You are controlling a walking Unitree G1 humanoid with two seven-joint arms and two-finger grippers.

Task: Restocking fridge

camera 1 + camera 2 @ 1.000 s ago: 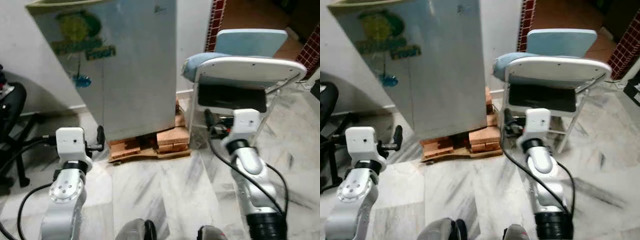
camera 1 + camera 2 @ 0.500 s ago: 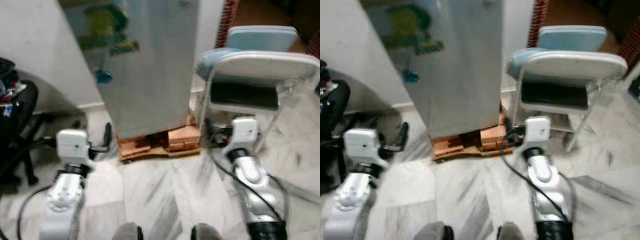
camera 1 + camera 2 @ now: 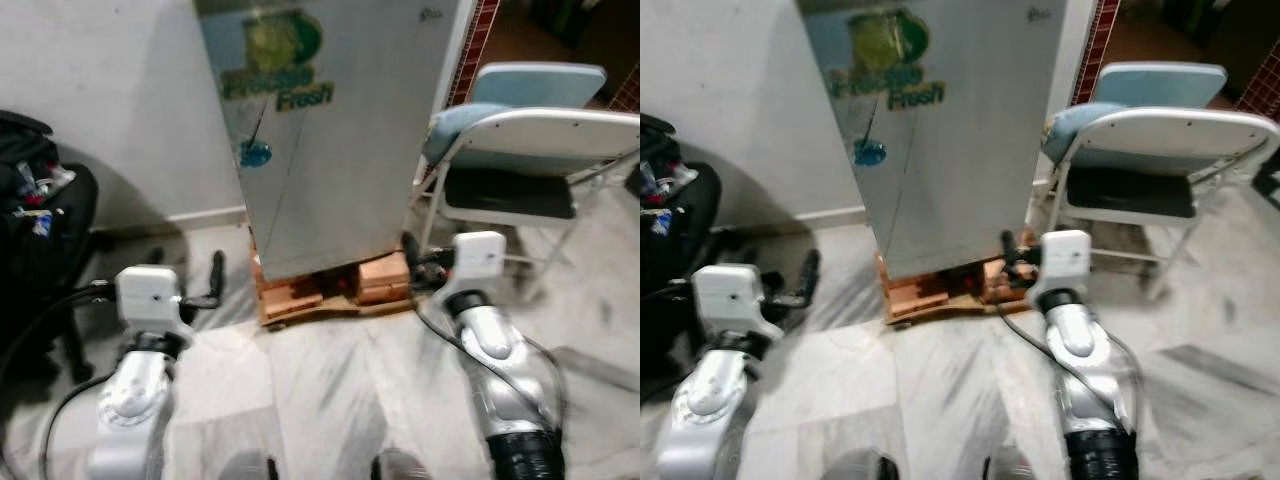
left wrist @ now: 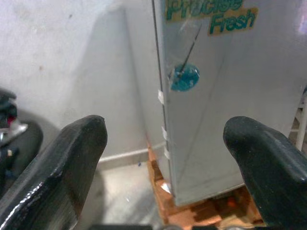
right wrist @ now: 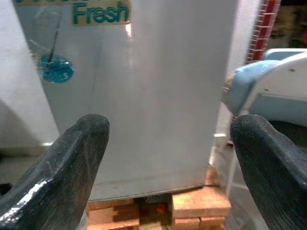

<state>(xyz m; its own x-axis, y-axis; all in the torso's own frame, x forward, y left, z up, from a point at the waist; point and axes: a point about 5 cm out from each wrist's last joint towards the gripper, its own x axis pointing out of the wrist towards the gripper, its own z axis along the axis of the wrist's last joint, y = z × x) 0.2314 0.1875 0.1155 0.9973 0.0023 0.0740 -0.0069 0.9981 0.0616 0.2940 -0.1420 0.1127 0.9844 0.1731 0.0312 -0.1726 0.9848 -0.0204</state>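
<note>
Both arms reach forward at waist level, left hand (image 4: pixel 165 158) and right hand (image 5: pixel 168 158) spread wide, holding nothing.

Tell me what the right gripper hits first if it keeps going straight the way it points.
Most likely the closed door of the fridge, low down: it fills the gap between the open fingers of the right gripper. Nothing shows in between, though depth is unclear.

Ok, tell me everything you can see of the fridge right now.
The fridge is a small silver-grey unit with its door shut, standing upright on stacked bricks and wooden boards on the marble floor. Its front carries a green and yellow "Fresh" sticker and a round blue sticker lower down. A white wall is behind it and a folding chair stands close beside it. Neither gripper touches it; both point toward it with fingers open.
</note>
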